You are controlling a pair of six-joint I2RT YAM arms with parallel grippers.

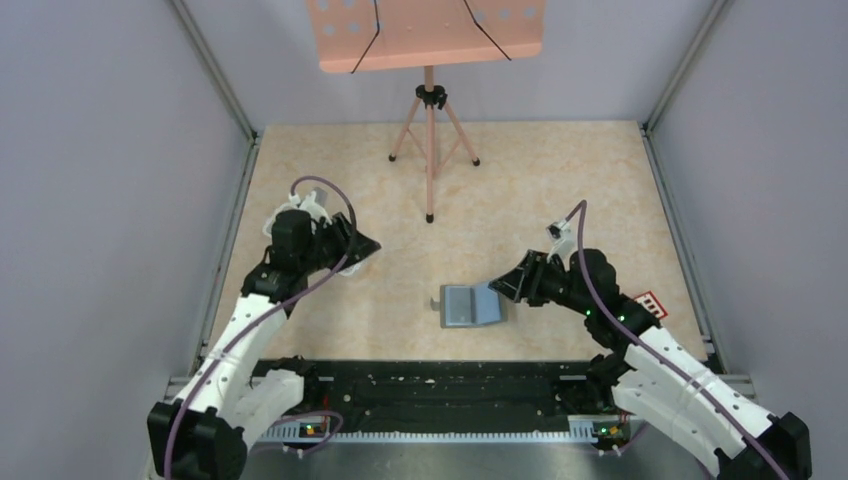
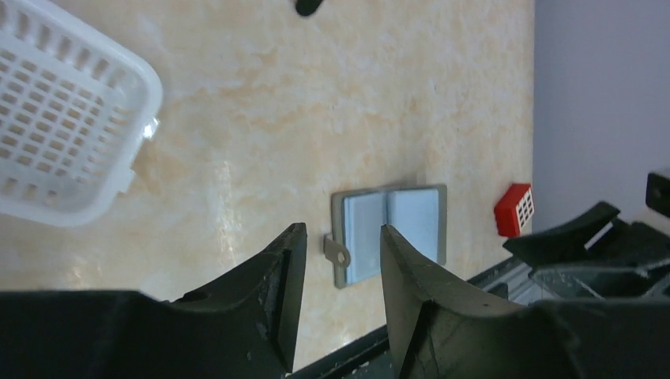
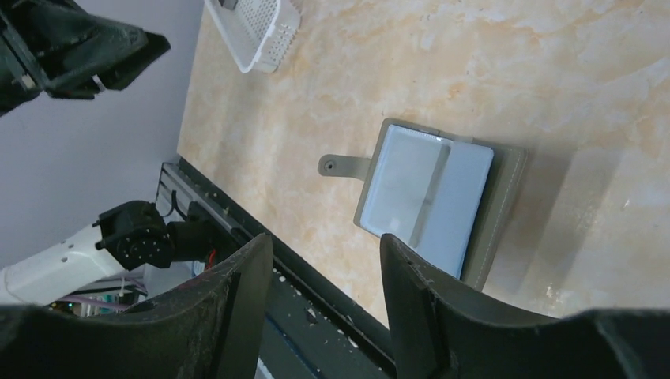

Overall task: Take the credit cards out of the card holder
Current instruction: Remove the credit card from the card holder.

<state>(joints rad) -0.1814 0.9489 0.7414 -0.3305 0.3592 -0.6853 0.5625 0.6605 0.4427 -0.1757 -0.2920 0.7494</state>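
The card holder (image 1: 470, 306) lies open and flat on the table near the front middle, with two bluish-grey panels inside and a small clasp tab on its left. It also shows in the left wrist view (image 2: 391, 227) and the right wrist view (image 3: 430, 197). A red box with pale squares (image 1: 651, 303) lies on the table to the right, partly behind my right arm, and shows in the left wrist view (image 2: 514, 210). My right gripper (image 1: 498, 286) is open and empty well above the holder's right edge. My left gripper (image 1: 368, 246) is open and empty, well to the holder's left.
A white ribbed plastic basket (image 2: 63, 118) stands at the left under my left arm, also in the right wrist view (image 3: 254, 24). A pink music stand (image 1: 430, 35) on a tripod (image 1: 431, 150) stands at the back middle. A black rail (image 1: 440, 385) runs along the front edge.
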